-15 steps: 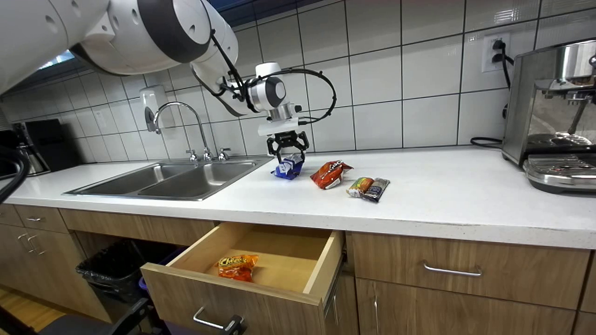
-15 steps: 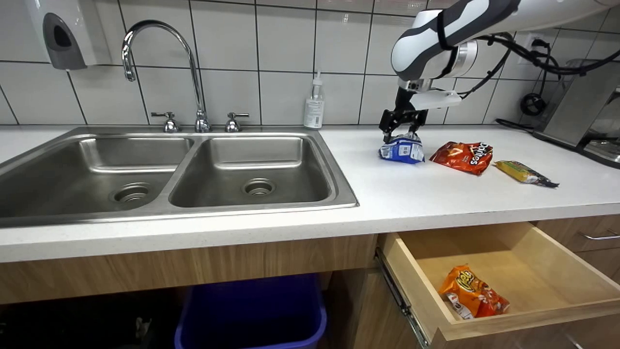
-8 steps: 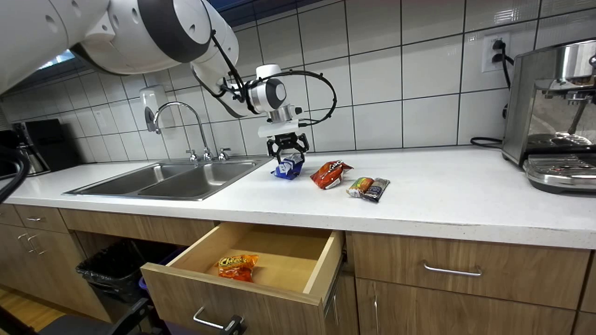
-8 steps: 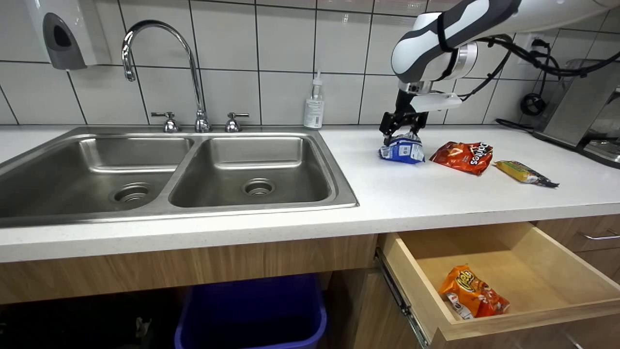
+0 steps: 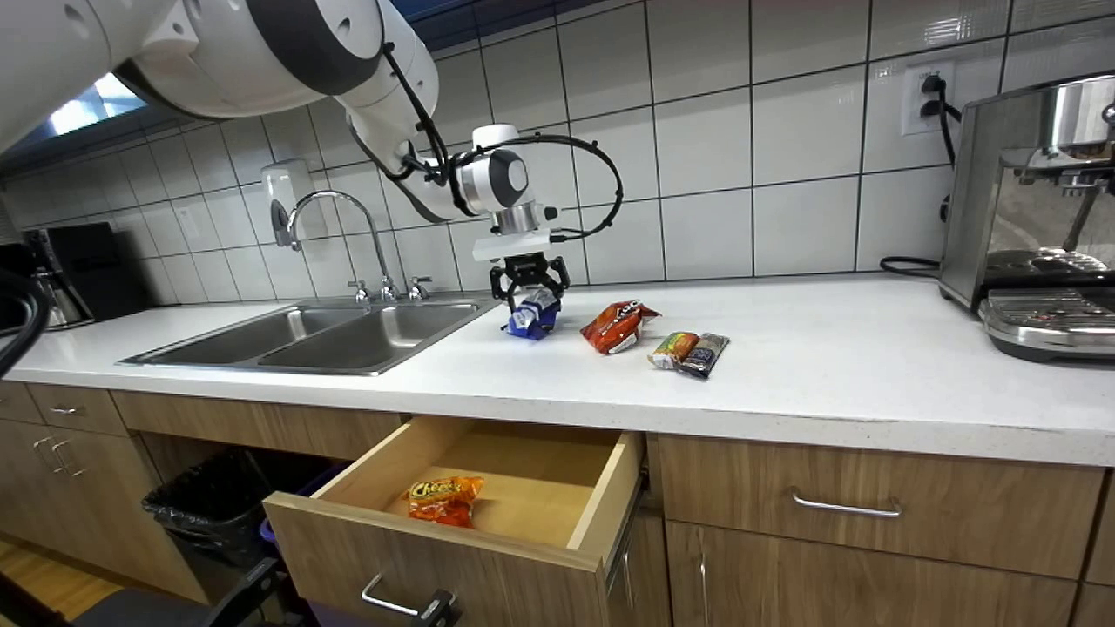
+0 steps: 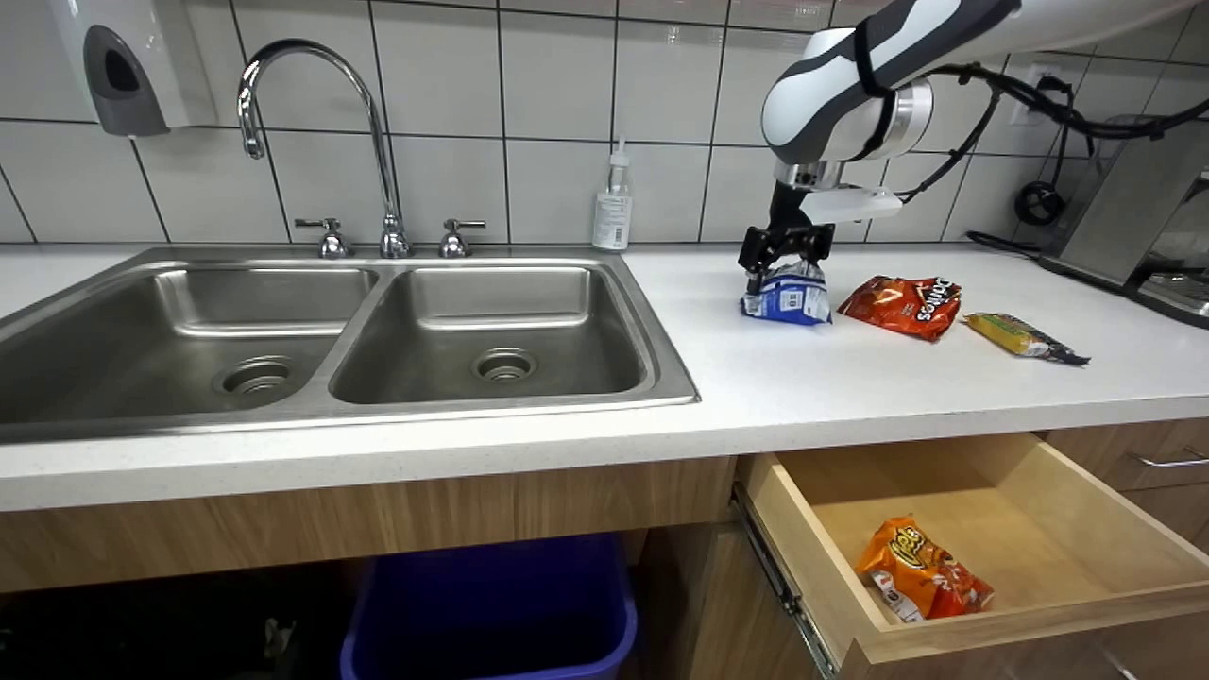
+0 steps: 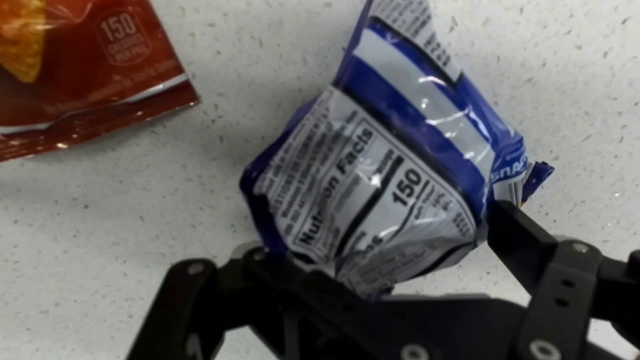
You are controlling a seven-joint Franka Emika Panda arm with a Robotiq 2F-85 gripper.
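Note:
My gripper [image 5: 535,303] is open, its fingers lowered on either side of a blue and white snack bag [image 5: 533,325]. In the wrist view the bag [image 7: 380,170] fills the middle, its nutrition label facing the camera. Its lower part lies between the widely spaced fingers, and the right finger [image 7: 520,235] touches its side. The left fingertip is partly hidden by the bag. The bag rests on the white counter [image 6: 718,359]. Close beside it lies a red Doritos bag [image 6: 904,304], whose corner shows in the wrist view.
A yellow packet [image 5: 675,349] and a dark packet [image 5: 704,354] lie past the Doritos. Below the counter, a pulled-out drawer [image 5: 544,461] holds an orange Cheetos bag [image 5: 444,502]. A double sink [image 6: 510,408], a pump bottle [image 6: 614,210] and a coffee machine [image 5: 1010,226] stand around.
In the last half second my gripper has moved down, lower around the blue bag. The blue bag has shifted slightly with it. The other bags and the drawer have not moved.

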